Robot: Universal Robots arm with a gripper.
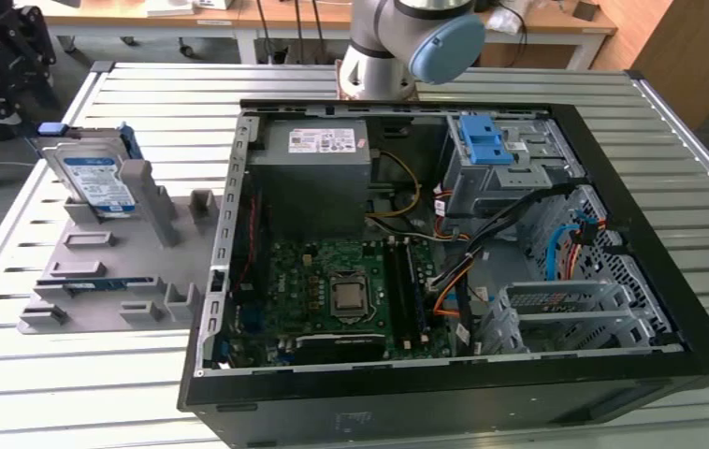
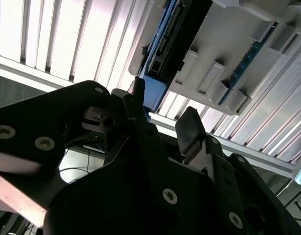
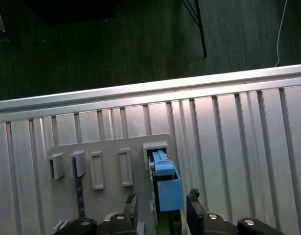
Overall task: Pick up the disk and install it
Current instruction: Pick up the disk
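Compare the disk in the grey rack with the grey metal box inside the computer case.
The disk stands on edge in the rack on the table; the metal box sits inside the computer case. The disk is clearly smaller than the box. The disk has a blue frame and white-and-blue label; the box, a white sticker. Both are grey, rectangular metal.
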